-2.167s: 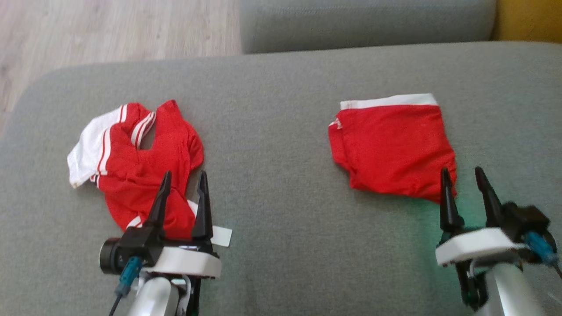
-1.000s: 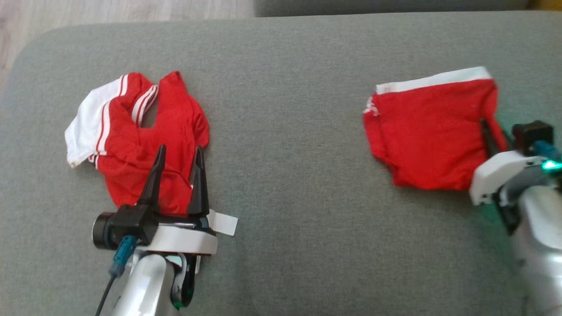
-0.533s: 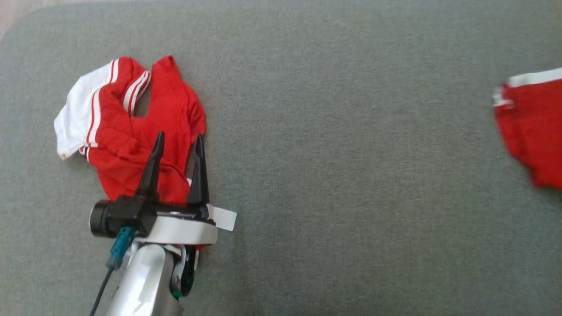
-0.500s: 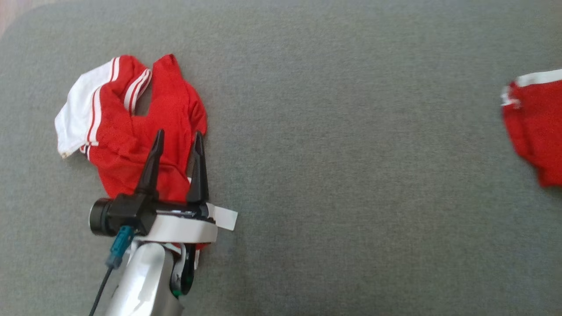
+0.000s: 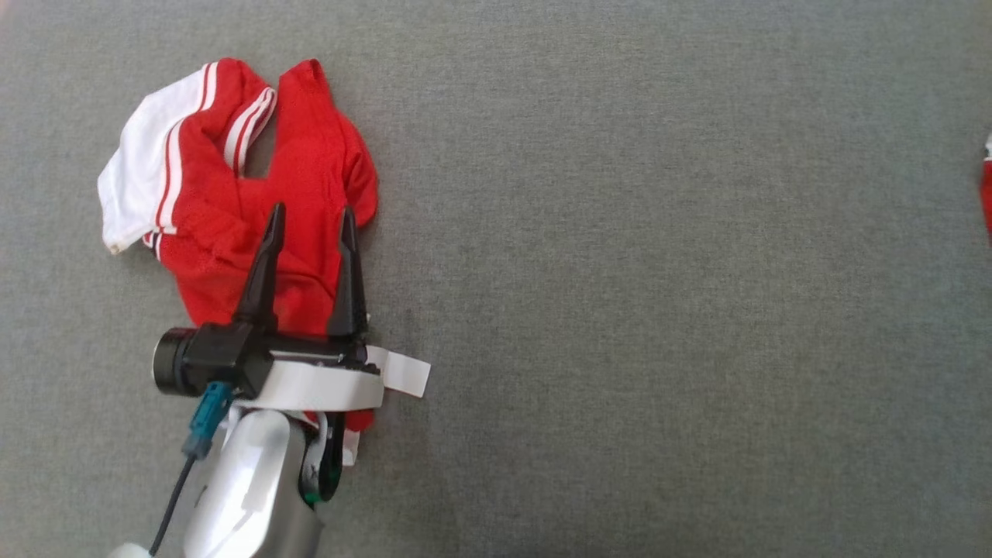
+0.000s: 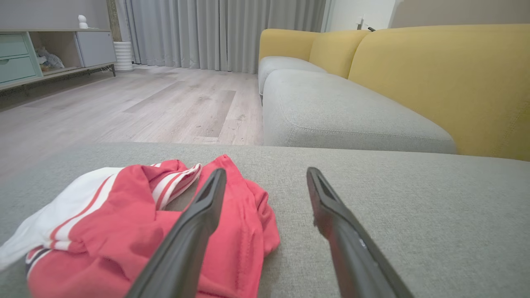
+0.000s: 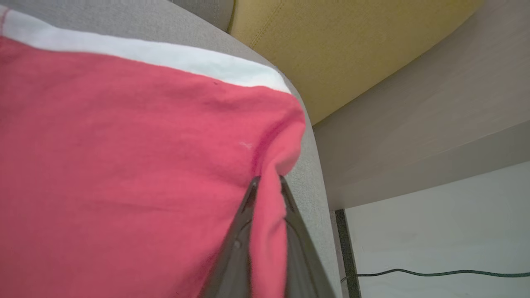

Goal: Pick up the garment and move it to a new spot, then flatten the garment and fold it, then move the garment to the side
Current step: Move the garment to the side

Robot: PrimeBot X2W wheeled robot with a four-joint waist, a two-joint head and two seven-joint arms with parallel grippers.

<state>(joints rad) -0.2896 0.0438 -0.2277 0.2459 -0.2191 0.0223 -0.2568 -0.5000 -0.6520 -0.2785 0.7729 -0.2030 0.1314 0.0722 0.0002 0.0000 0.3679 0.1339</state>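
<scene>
At the right end of the grey sofa cushion (image 7: 124, 18), the right gripper (image 7: 268, 179) has its fingers (image 7: 236, 248) pressed together on the folded garment (image 7: 124, 165). They pinch a ridge of red cloth near the corner under the white waistband (image 7: 165, 58). The cloth bunches up between the fingers and the rest lies flat on the cushion. A grip at the edge rather than the middle probably means a drag sideways that keeps the fold flat instead of lifting it. The garment sits close to the cushion's rounded edge, next to the yellow backrest (image 7: 331, 41). In the head view only a red sliver (image 5: 987, 194) shows at the far right, likely the same piece. Judged step: last part of the task, moving the garment aside, nearly done. Risk: pulled further, it slips over the edge or the fold opens.

On the left side, the left gripper (image 5: 311, 208) hangs over a second, crumpled garment (image 5: 232, 194), red with white stripes, well apart from the folded one. Its fingers (image 6: 186, 240) are spread wide and hold nothing. One finger lies over the red cloth and the other over bare cushion beside it. Can't tell if either touches. Probably parked there out of the right arm's way, or staged for that heap next. The heap is bunched and twisted, so it would need picking up and spreading before any fold.
</scene>
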